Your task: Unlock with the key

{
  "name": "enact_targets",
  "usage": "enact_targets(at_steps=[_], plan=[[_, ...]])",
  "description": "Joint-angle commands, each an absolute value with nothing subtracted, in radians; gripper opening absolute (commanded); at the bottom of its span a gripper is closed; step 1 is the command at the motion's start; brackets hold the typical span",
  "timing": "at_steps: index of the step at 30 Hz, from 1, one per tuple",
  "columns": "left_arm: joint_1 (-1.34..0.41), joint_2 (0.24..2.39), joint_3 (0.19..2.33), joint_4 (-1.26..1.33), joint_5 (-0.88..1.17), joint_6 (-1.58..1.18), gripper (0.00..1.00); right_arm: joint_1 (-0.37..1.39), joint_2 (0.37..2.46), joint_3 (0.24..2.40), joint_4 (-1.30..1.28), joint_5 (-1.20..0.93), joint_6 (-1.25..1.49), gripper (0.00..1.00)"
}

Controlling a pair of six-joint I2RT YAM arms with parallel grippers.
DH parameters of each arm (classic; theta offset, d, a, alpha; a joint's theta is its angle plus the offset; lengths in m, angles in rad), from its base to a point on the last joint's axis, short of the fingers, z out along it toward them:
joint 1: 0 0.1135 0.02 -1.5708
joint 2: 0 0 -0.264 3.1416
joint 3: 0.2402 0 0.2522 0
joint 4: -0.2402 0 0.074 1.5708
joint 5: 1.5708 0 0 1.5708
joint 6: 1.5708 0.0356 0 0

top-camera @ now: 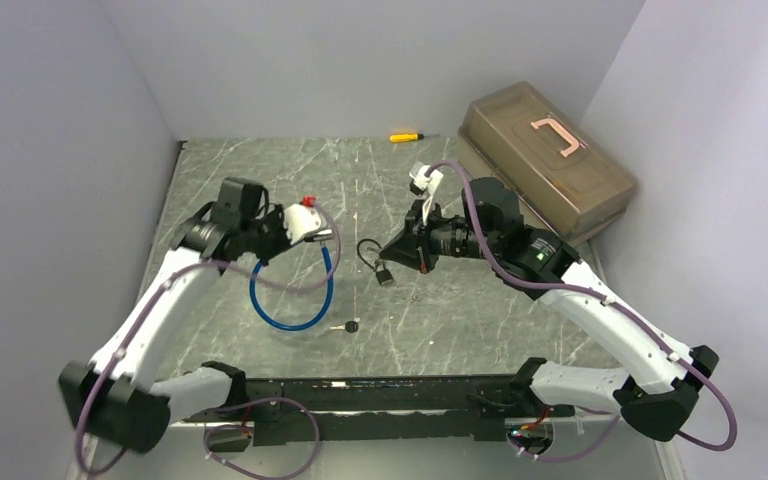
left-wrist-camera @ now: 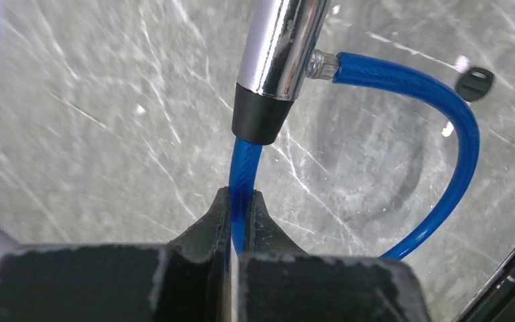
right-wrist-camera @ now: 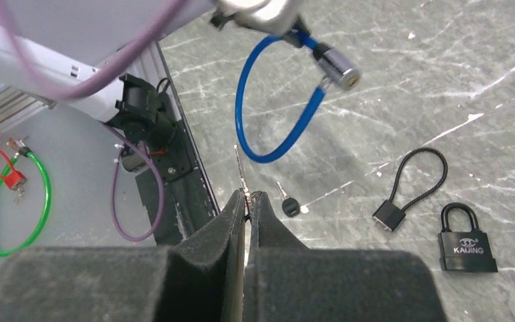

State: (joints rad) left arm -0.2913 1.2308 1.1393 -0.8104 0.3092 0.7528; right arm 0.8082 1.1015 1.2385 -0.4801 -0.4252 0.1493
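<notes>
Left gripper: clamped on blue cable lock
Right gripper: pinching key
Remaining: I've yet to insert, turn

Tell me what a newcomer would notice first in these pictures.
The bright blue cable lock stands out first, at the table's left, the left tool clamped on its cable next to the chrome barrel. Next, the right tool pinches a thin key, aimed roughly toward that lock. A brown case sits at the far right edge.
</notes>
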Motion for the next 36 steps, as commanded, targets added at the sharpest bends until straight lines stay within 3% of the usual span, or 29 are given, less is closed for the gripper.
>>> enact_targets(at_steps=[1, 9, 14, 19, 36], plan=[[-0.364, 0.975, 1.116, -0.823, 0.364, 0.945, 0.0, 0.807, 1.141, 1.364, -0.548, -0.449, 0.132, 0.0], [-0.39, 0.65, 1.01, -0.754, 0.459, 1.115, 0.0, 0.861, 1.263, 1.513, -0.714, -0.531, 0.065, 0.0], [-0.391, 0.55, 0.969, -0.717, 0.518, 1.148, 0.0, 0.964, 1.319, 1.605, -0.813, -0.442, 0.036, 0.0], [-0.391, 0.532, 0.973, -0.694, 0.524, 1.138, 0.0, 1.064, 1.322, 1.599, -0.812, -0.328, 0.072, 0.0], [-0.391, 0.483, 0.975, -0.692, 0.548, 1.109, 0.0, 1.143, 1.264, 1.518, -0.634, -0.22, 0.216, 0.0]])
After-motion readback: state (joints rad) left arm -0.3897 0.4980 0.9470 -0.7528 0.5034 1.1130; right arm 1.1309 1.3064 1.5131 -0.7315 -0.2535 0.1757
